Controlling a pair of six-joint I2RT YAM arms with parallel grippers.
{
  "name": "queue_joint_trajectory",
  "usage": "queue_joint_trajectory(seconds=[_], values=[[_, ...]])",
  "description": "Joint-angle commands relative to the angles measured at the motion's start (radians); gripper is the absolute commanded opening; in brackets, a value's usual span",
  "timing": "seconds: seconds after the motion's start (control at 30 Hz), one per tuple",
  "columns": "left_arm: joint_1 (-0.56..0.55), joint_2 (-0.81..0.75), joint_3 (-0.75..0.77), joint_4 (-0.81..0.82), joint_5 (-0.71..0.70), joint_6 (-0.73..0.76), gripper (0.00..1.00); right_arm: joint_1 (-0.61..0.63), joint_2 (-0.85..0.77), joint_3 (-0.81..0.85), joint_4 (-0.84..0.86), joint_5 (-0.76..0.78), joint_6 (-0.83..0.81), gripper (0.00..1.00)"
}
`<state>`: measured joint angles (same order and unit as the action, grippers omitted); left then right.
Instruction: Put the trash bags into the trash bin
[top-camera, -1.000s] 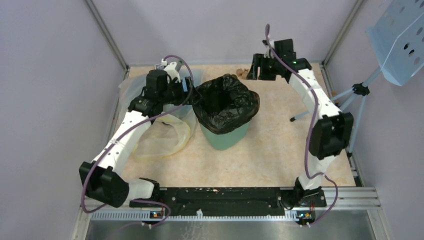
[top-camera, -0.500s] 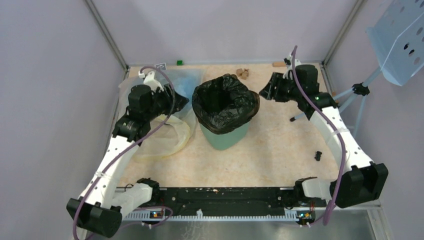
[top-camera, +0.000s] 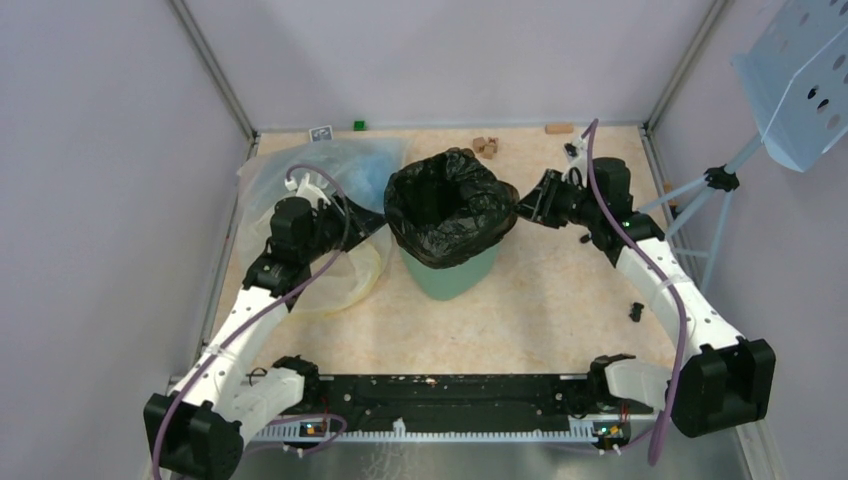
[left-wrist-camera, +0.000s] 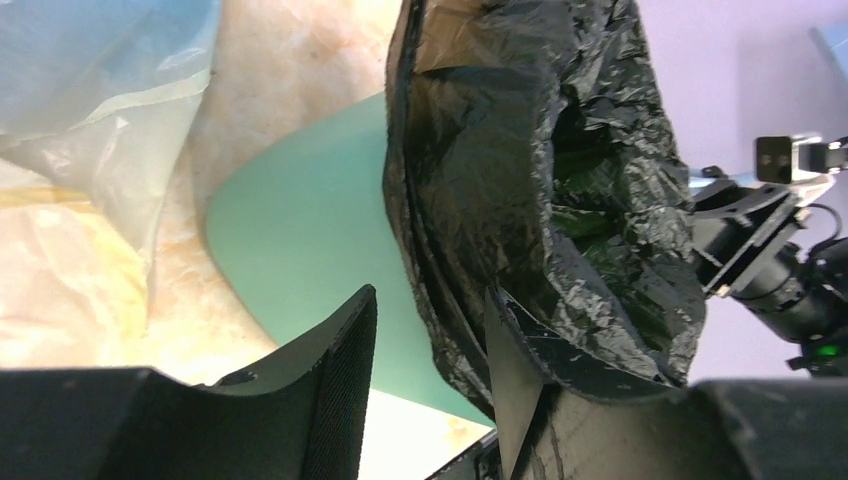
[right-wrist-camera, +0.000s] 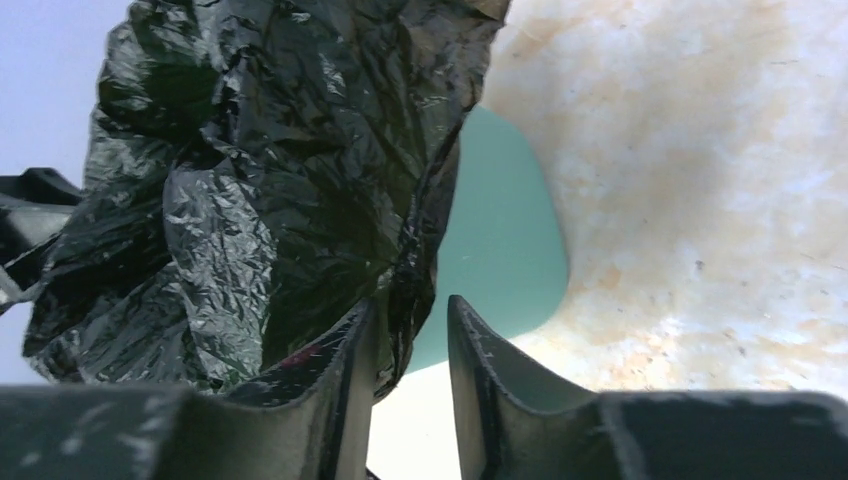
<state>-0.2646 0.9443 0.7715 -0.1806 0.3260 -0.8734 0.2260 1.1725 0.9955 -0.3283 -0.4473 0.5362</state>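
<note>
The thin, crinkly black plastic trash bag (top-camera: 450, 200) lines the mint-green plastic trash bin (top-camera: 445, 278), its hem folded out over the rim. The bin stands upright in the middle of the pale speckled counter (top-camera: 560, 290). The left end effector (left-wrist-camera: 428, 310) is spread wide, straddling the bag's left hem. The right end effector (right-wrist-camera: 410, 305) has its fingers close about the right hem; whether they pinch it cannot be told.

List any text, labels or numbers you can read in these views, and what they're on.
No text can be read in any view.
Small card at the table's far edge: a dark pattern, too small to read.
Black bag and green bin: no print visible.
</note>
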Motion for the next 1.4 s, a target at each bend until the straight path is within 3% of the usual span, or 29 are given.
queue_joint_trajectory(seconds=[0.0,0.27,1.37], values=[[0.006,0.009,-0.021,0.149,0.040,-0.065,0.50,-0.008,-0.012,-0.025,0.117,-0.083,0.063,0.29],[0.007,0.062,-0.031,0.212,0.078,-0.097,0.48,-0.008,-0.005,-0.064,0.159,-0.129,0.100,0.00],[0.017,0.204,-0.158,0.360,0.125,-0.097,0.43,-0.008,0.096,-0.229,0.268,-0.128,0.071,0.02]])
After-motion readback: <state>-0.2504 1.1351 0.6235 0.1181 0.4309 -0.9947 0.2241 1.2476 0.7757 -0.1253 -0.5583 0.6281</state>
